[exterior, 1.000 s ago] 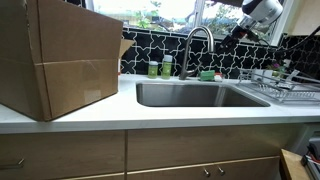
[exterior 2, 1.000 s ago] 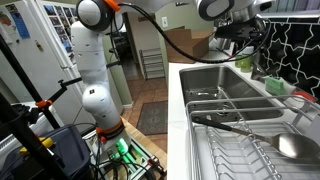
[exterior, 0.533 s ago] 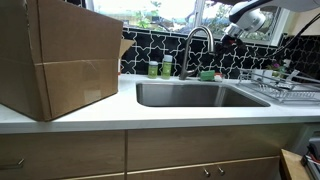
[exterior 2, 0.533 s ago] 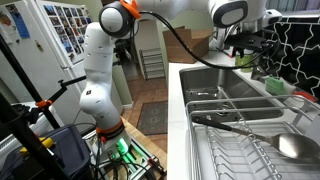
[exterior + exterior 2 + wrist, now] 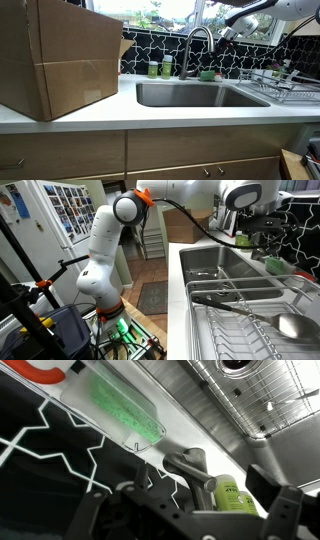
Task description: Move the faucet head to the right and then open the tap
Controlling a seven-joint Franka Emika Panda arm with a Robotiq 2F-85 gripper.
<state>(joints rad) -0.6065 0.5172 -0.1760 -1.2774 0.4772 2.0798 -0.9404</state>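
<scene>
Faucet head [image 5: 211,45], the downturned end of a tall silver gooseneck tap [image 5: 188,55], hangs over the basin at the far side of the sink. Nearest the onlooker is a white counter [image 5: 150,118] with a large cardboard box [image 5: 60,55] standing on it. Beyond that lies the steel sink [image 5: 195,95], with a dish rack [image 5: 285,88] beside it. Along the back edge, two small green bottles [image 5: 160,68] stand just beside the tap's base, and a green pad [image 5: 207,74] lies near them. Farther back and higher, the gripper [image 5: 224,34] hovers close to the spout's arch on the dish-rack side, not touching it. In the wrist view its fingers [image 5: 285,510] are spread wide with nothing between them, and the tap's grey base and handle show beyond them. The risks, as I judge them: the spout is slim, round and smooth, so an off-centre grasp could slide off it. A push begun from the wrong side would swing the head the wrong way. A low reach could topple the bottles. The handle is small, so opening the tap may miss.
</scene>
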